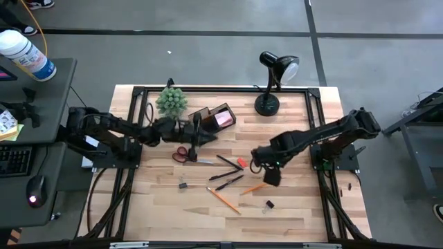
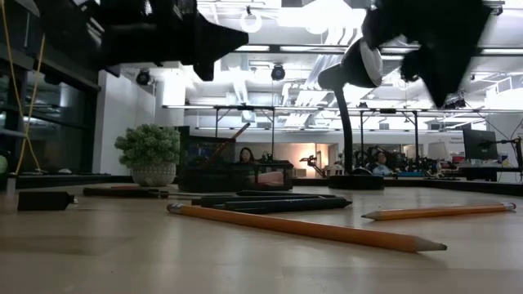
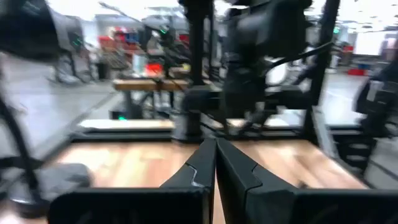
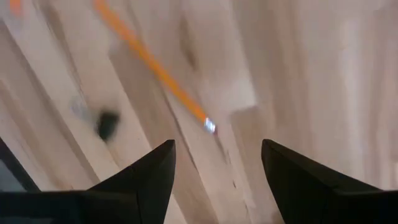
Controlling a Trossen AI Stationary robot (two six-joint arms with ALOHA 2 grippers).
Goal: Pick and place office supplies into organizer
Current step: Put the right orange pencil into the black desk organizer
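Observation:
The black organizer (image 1: 211,117) stands at the table's far middle with a pink sticky-note pad (image 1: 223,119) in it. My left gripper (image 1: 197,135) is shut and empty, level, just near of the organizer; its fingers (image 3: 216,167) meet with nothing between them. Red-handled scissors (image 1: 184,155), black pens (image 1: 228,162), a red eraser (image 1: 241,163) and orange pencils (image 1: 223,199) lie flat mid-table. My right gripper (image 1: 268,176) points down, open, above one pencil (image 4: 155,65), whose metal end (image 4: 209,126) shows between the open fingers. A black clip (image 4: 107,124) lies beside it.
A green plant (image 1: 171,101) stands left of the organizer, and a black desk lamp (image 1: 272,77) at the far right. Small black clips (image 1: 183,185) (image 1: 269,204) lie nearer the front. The table's near strip is bare wood.

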